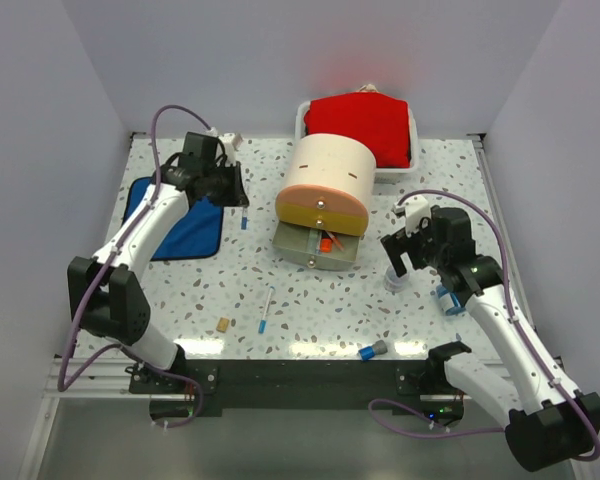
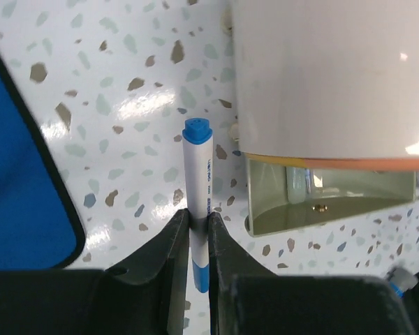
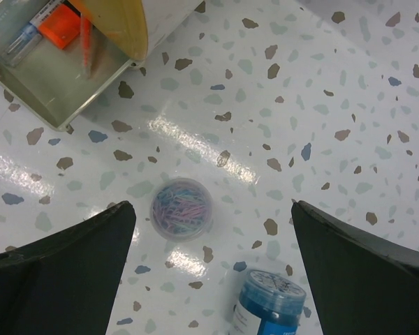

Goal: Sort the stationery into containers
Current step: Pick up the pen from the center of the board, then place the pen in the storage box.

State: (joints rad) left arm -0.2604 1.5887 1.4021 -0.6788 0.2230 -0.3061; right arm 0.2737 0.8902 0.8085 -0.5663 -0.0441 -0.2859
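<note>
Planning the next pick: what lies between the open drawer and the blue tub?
A clear cup of coloured clips; the right wrist view shows it.

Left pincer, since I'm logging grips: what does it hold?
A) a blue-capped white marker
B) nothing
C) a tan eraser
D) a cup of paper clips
A: the left wrist view shows the left pincer shut on the white marker with a blue cap.

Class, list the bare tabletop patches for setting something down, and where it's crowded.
Free: speckled tabletop between the thin white pen and the clear cup of clips; also the far right corner. Crowded: around that cup, under the open right gripper.
</note>
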